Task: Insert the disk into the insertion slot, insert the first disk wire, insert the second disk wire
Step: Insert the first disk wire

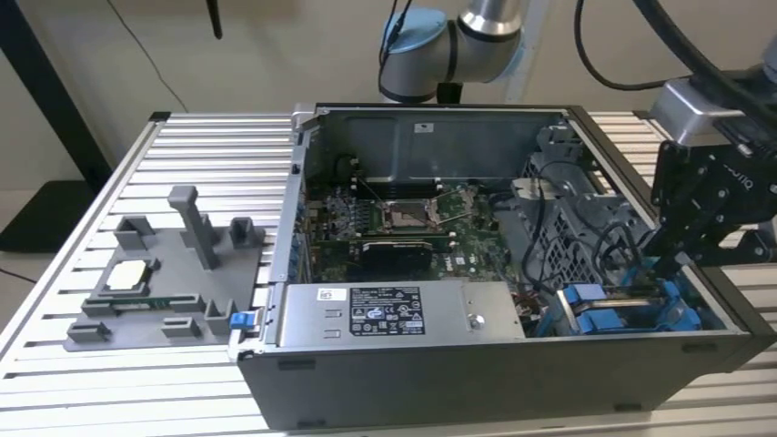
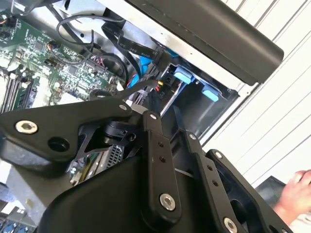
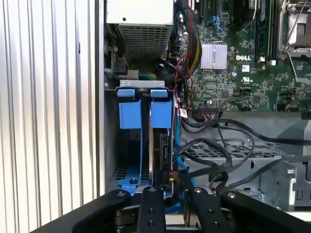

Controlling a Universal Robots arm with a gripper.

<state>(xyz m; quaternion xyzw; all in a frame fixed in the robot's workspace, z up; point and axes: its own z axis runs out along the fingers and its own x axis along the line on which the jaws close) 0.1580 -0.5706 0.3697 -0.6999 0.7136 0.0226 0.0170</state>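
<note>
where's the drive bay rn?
Exterior view's right, near corner of the computer case: the blue-railed drive bay sits beside the grey power supply, under the end effector.

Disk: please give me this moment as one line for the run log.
gripper at the insertion slot | disk on edge between the slot's blue rails | black cables loose beside the slot

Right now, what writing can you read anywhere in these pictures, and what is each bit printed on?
Large black label on the power-supply box: dense print, too small to read.
Small white sticker on the case's back wall: too small to read.
White markings on the motherboard: "DELL"; the rest too small to quote reliably.
</note>
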